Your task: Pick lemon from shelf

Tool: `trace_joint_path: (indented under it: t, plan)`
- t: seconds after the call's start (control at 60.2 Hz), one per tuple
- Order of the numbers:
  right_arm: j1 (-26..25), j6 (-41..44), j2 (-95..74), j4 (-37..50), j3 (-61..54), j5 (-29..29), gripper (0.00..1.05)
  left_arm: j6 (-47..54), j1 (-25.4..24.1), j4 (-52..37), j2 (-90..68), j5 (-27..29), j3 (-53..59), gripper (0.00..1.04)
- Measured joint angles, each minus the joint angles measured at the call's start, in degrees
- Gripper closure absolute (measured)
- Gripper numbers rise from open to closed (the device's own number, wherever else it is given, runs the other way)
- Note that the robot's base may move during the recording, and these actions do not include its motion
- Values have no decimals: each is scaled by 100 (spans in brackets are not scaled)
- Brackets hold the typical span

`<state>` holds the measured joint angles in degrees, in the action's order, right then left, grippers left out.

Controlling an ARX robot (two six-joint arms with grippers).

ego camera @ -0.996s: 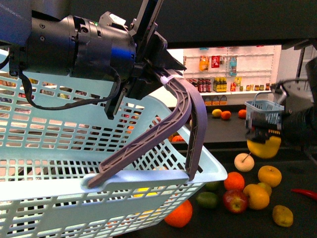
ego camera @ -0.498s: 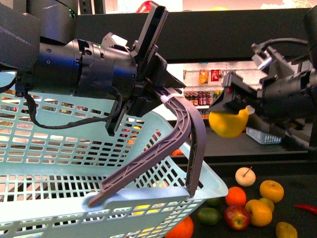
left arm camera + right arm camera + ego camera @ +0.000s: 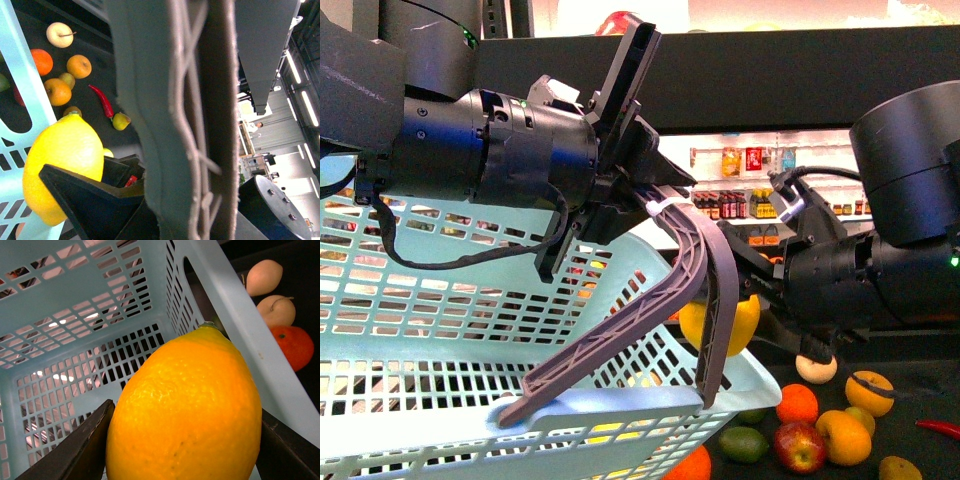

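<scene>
Front view, left arm: the left gripper [image 3: 655, 200] is clenched on the grey-purple ribbed plastic handle [image 3: 708, 280] of the pale blue slotted plastic basket [image 3: 440, 330], holding it up.
Front view, right arm: the right gripper [image 3: 750, 300] reaches in from 3 o'clock. Its jaws grasp the large bright-yellow lemon [image 3: 690, 322].
Lemon's place: off the black metal tiered shelf [image 3: 770, 90], in the air by the basket's corner rim and partly hidden behind the handle. Loose fruit lies on the shelf tray at 5 o'clock.
Left wrist view: the handle fills the middle. The lemon [image 3: 65, 160] sits beside the basket wall, cradled by a black finger [image 3: 85, 195].
Right wrist view: the lemon [image 3: 190, 410] is pinched between two black fingers, with the basket's open inside behind it.
Step in hand: the pick looks done, and the lemon is being carried to the basket.
Next move: bring the lemon fully over the opening, clear of the handle, lower it, then let go.
</scene>
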<state>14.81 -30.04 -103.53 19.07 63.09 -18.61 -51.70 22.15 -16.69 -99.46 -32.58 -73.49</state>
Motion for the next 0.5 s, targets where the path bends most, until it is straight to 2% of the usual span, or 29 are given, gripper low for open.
trace_joint_path:
  t: [0.116,0.315,0.498]
  plan:
    - [44,-24,-26,17,0,59,33,0,0,0,0,0,0,97]
    - [26,-35,-26,94,2,122,6,2,0,0,0,-4,0,97]
    - [-175,140,63,107,4,407,7,-4,0,9,-4,-4,0,97]
